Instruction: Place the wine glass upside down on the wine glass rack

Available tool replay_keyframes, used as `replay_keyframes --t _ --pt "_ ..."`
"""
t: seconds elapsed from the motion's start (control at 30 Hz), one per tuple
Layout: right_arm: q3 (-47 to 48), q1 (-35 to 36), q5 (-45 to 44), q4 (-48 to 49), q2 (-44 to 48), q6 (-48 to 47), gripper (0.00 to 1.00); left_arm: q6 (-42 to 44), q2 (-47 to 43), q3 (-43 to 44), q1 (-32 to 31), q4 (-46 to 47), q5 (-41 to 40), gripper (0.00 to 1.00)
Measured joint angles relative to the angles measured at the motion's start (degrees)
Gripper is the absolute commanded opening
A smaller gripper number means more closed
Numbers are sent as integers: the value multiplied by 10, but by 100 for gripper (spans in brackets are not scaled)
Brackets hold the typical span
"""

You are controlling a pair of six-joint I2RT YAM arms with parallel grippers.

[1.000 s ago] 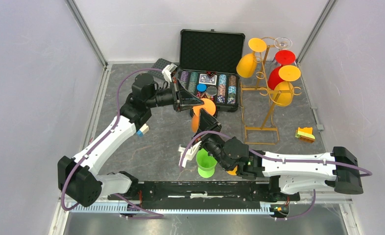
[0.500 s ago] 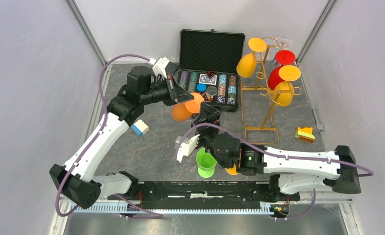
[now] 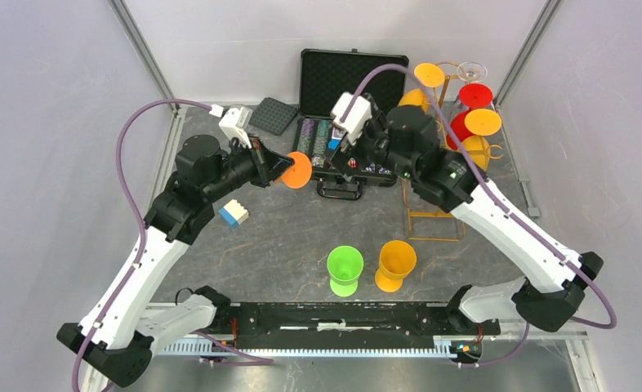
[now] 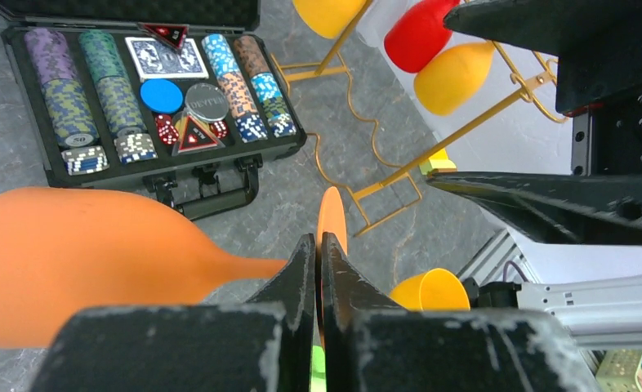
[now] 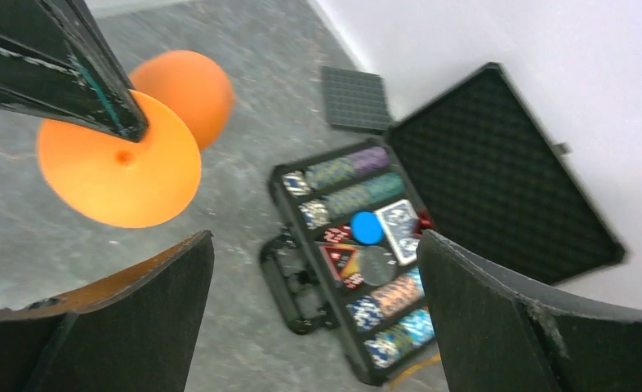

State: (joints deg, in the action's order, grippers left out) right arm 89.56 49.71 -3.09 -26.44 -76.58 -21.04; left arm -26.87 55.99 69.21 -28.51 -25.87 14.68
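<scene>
Wine glass [image 4: 73,261], orange, held by its foot in the clamped left gripper [image 4: 318,245]; right gripper [image 5: 314,245] hangs wide open, empty.

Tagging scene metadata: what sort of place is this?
Likely a robot test cell, not a home: white panels on aluminium posts enclose a grey table, two arms are bolted at its near edge, and props look staged: chip case, gold rack of coloured glasses.

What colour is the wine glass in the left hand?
The wine glass is plain orange; the left wrist view shows it best.
</scene>
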Motion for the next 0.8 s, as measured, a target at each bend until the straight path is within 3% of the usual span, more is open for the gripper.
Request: replay_keyframes --t 0.2,0.37,0.57,0.8 --pt "2 -129 219 21 1 160 98 -25 3 -16 0 32 -13 2" --pt "-30 -213 298 92 30 268 98 -78 44 -16 0 53 -5 2" --pt "-31 -252 308 134 74 318 98 -178 118 -16 0 115 41 2" --pt "-32 -259 229 123 125 310 98 -332 244 -14 0 223 126 2"
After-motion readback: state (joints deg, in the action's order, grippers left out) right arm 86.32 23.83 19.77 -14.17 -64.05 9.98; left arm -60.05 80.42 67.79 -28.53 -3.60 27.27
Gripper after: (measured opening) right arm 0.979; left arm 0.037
